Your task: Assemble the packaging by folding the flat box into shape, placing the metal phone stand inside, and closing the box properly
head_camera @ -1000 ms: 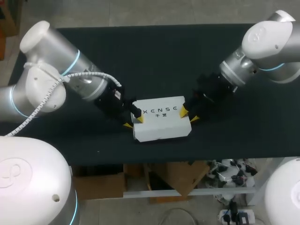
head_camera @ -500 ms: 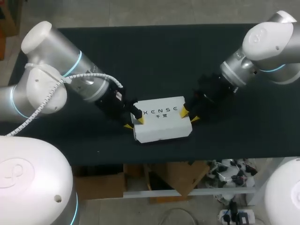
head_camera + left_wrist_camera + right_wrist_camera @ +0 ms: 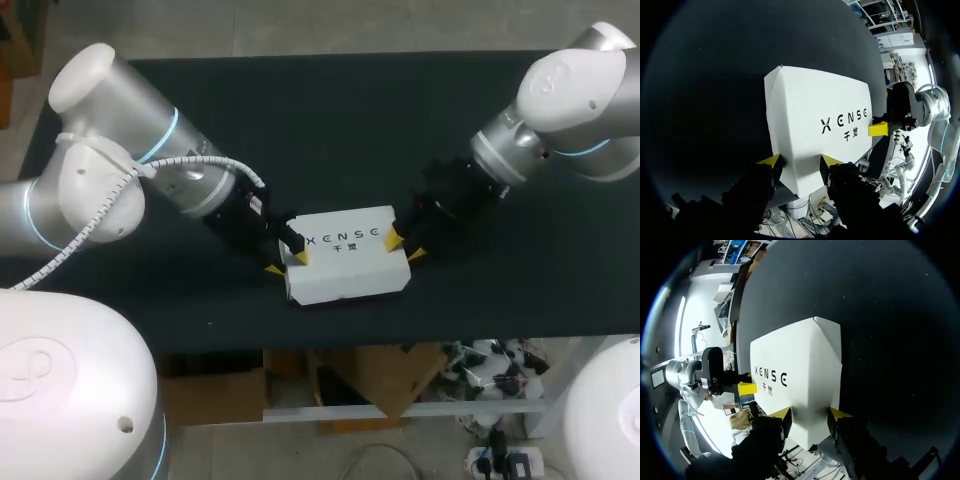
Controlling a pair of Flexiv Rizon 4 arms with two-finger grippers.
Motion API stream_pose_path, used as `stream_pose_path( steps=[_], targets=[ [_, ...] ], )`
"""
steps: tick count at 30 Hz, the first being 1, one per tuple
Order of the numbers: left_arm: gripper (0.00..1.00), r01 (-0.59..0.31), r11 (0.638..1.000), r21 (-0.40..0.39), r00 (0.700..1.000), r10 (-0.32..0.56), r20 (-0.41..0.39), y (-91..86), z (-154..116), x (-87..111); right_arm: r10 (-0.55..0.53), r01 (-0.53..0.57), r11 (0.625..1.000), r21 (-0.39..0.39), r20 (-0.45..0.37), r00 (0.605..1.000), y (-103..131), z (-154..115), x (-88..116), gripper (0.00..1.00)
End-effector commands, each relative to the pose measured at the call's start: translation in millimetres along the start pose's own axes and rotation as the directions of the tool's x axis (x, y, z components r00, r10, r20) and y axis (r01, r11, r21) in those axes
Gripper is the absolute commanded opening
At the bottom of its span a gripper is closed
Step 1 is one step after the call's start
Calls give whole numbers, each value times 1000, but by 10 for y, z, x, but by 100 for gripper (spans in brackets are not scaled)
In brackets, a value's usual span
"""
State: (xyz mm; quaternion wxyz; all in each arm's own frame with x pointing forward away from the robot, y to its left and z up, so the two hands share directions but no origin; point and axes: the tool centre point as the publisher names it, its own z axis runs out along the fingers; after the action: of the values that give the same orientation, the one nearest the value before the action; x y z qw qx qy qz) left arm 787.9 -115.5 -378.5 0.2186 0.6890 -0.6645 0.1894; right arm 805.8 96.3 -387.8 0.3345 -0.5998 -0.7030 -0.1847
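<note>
The white cardboard box with dark lettering on its lid (image 3: 345,255) lies closed on the black tabletop (image 3: 330,120), towards the front edge and about midway between my two arms. Its long axis runs side to side, so each short end faces one arm. That is the relation the next move depends on. Neither arm is nearer, since each already has its own end.

My left pincer (image 3: 285,262) is clamped on the box's left end. One yellow tip rests on the lid just inside the edge and the other sits against the end below it. My right pincer (image 3: 404,246) grips the right end the same way. In each wrist view the box stretches off to one side from between the tips, with the other arm's yellow tip showing at the far end.

I can't see the metal phone stand, and whether it is inside is hidden from me. I judge the closing to be at its final squeeze or tuck.

Compared with a second ago, the box and both pincers have not shifted. Only my left arm's upper links have crept slightly inward.
</note>
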Motion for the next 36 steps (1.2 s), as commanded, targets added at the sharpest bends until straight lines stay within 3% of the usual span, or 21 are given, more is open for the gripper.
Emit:
stream_pose_path(
  steps=[1,36],
  targets=[
    [49,2,1000,4,1000,-2,5,6,16,27,2,-2,1000,-6,5,1000,-25,6,28,48],
    [49,38,999,-24,999,-37,37,-3,-63,92,59,-59,998,10,17,998,-30,-61,53,46]
  ],
)
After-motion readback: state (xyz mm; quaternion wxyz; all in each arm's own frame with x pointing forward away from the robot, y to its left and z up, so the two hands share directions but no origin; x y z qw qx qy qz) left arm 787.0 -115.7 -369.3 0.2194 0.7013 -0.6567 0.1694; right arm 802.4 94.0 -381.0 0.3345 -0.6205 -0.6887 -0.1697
